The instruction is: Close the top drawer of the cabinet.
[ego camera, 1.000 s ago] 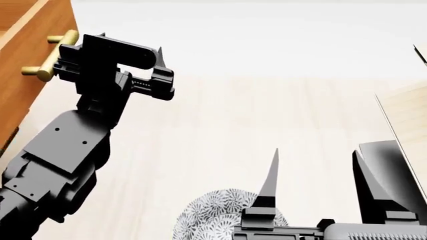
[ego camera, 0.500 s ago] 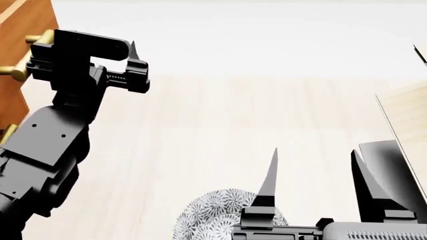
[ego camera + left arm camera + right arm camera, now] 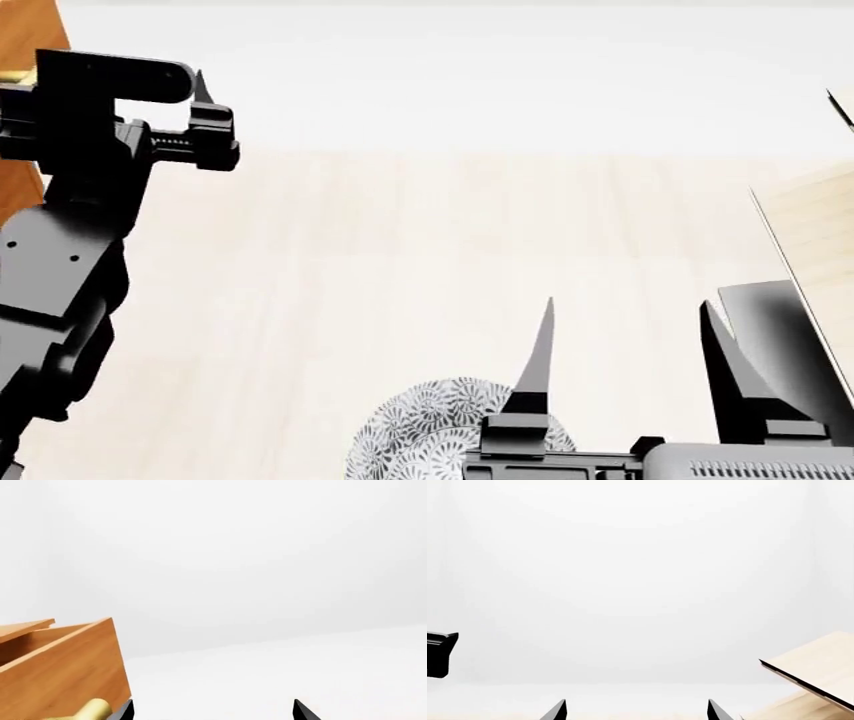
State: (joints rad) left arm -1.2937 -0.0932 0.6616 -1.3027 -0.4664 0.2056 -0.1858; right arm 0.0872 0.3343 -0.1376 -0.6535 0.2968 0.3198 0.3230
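Evidently the left gripper (image 3: 134, 85), jaws wide and empty, sits at upper left against the top drawer (image 3: 63, 672); sliding off its handle (image 3: 92, 710) could stall the push

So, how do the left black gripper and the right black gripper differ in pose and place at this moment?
The left black gripper is raised high beside the orange-brown wooden top drawer, near its brass-gold bar handle. The right black gripper hangs low, above a grey patterned plate, far from the drawer. Both are open and hold nothing.
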